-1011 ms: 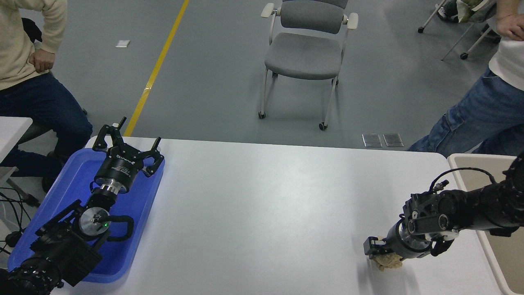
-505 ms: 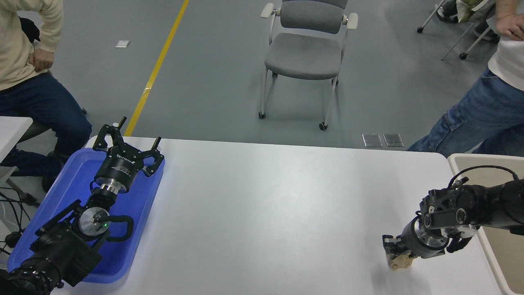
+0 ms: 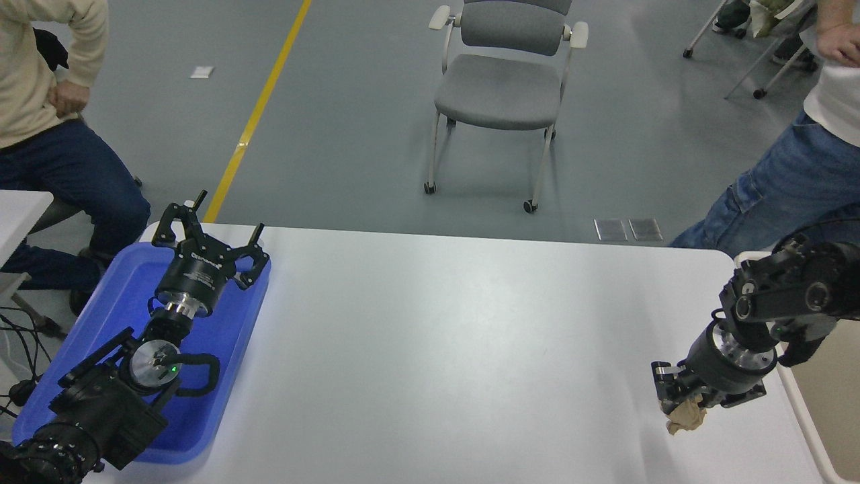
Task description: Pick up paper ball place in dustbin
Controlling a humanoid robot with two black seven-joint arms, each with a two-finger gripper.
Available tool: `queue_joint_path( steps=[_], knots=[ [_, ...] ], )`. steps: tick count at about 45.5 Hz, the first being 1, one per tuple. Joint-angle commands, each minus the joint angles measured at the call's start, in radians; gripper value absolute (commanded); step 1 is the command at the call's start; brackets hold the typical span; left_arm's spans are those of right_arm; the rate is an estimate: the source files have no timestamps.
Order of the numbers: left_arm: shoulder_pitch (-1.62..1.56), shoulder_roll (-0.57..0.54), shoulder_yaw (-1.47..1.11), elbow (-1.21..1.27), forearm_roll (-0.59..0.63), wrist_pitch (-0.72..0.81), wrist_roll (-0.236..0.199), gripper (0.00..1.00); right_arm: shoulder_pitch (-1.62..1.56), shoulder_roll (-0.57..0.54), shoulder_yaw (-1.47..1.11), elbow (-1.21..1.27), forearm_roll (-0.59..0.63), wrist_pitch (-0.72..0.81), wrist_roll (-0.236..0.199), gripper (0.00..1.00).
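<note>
The tan-brown paper ball [image 3: 685, 418] hangs in my right gripper [image 3: 680, 402], which is shut on it and holds it a little above the white table [image 3: 437, 349] near the right end. The right arm comes in from the right edge, over the beige dustbin [image 3: 803, 423], whose rim and inner wall show at the lower right, just right of the gripper. My left gripper [image 3: 205, 232] is parked over the blue tray at the lower left, its fingers spread open and empty.
A shallow blue tray [image 3: 228, 349] lies at the table's left end under the left arm. Beyond the table a grey chair [image 3: 500, 94] stands on the floor. One person sits at the upper left [image 3: 40, 134], another stands at the upper right [image 3: 799, 181].
My right gripper has lifted the paper ball off the table and moved it right, toward the dustbin. The left arm has not moved.
</note>
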Motion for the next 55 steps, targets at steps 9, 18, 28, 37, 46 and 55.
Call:
queue_joint_path(
  steps=[9, 18, 28, 37, 46, 55],
  knots=[
    [0.000, 0.000, 0.000, 0.000, 0.000, 0.000, 0.000, 1.00, 0.363, -0.115, -0.083, 0.018, 0.038, 0.126, 0.001, 0.00],
    [0.000, 0.000, 0.000, 0.000, 0.000, 0.000, 0.000, 1.00, 0.516, -0.117, -0.184, 0.019, 0.038, 0.126, 0.001, 0.00],
    [0.000, 0.000, 0.000, 0.000, 0.000, 0.000, 0.000, 1.00, 0.645, -0.123, -0.255, 0.019, 0.038, 0.126, 0.001, 0.00],
    [0.000, 0.000, 0.000, 0.000, 0.000, 0.000, 0.000, 1.00, 0.674, -0.123, -0.291, 0.019, 0.038, 0.126, 0.002, 0.00],
    [0.000, 0.000, 0.000, 0.000, 0.000, 0.000, 0.000, 1.00, 0.674, -0.124, -0.302, 0.019, 0.038, 0.126, 0.001, 0.00],
    [0.000, 0.000, 0.000, 0.000, 0.000, 0.001, 0.000, 1.00, 0.661, -0.161, -0.344, 0.007, 0.033, 0.126, 0.001, 0.00]
  ],
)
